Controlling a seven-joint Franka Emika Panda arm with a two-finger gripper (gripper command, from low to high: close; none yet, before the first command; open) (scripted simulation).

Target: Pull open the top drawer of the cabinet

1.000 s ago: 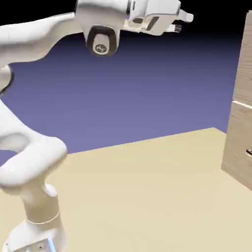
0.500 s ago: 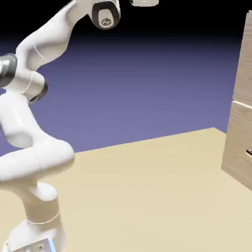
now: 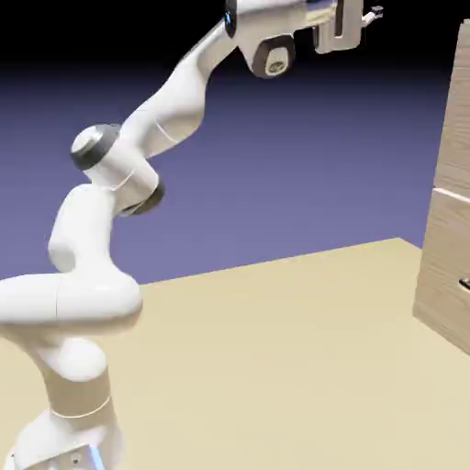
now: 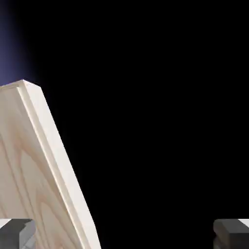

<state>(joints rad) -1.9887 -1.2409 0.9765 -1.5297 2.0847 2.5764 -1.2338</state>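
The claw (image 3: 372,16) hung wide open and empty high at the top of the exterior view, its grey fingertips (image 4: 17,232) far apart in the hand view and touching nothing. The cabinet (image 3: 450,193), boxy light tan wood grain, stood on the smooth beige counter (image 3: 275,358) at the right edge. Its top drawer (image 3: 456,110) sat flush, well apart from the claw.

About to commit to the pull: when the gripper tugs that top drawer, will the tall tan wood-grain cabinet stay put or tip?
The tall tan wood-grain cabinet looks boxy and rigid, so flexing seems unlikely. It rises as high as the arm, so a high pull could perhaps rock it; its base is partly in view. The gripper hangs open, short of the cabinet, nothing between its fingertips.
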